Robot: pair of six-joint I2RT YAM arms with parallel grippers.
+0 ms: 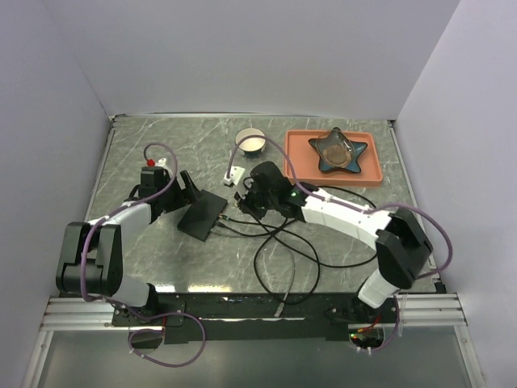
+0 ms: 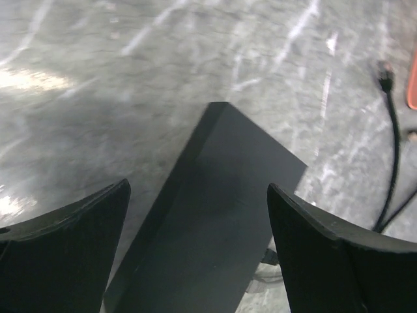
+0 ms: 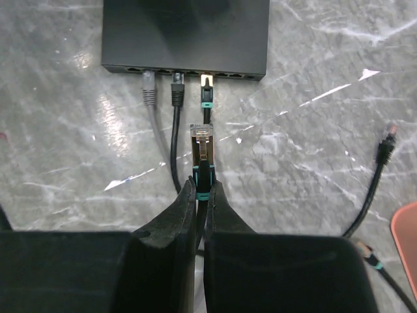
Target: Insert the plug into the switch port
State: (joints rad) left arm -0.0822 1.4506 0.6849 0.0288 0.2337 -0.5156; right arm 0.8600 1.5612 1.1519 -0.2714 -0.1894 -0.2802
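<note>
The black switch (image 1: 202,214) lies at mid-table, with its port row facing right; it also shows in the right wrist view (image 3: 186,32) and the left wrist view (image 2: 215,215). Three cables are plugged into its ports: a grey one (image 3: 149,91), a black one (image 3: 177,88) and a teal-collared one (image 3: 206,91). My right gripper (image 3: 202,186) is shut on the cable of a teal-collared plug (image 3: 202,149), which points at the port row a short way off. My left gripper (image 2: 195,192) is open, its fingers on either side of the switch's far end.
A loose black cable with a free plug (image 3: 386,147) lies to the right of the switch. Black cables loop over the table's near half (image 1: 283,250). A white bowl (image 1: 251,143) and an orange tray (image 1: 373,166) holding a star-shaped dish stand at the back.
</note>
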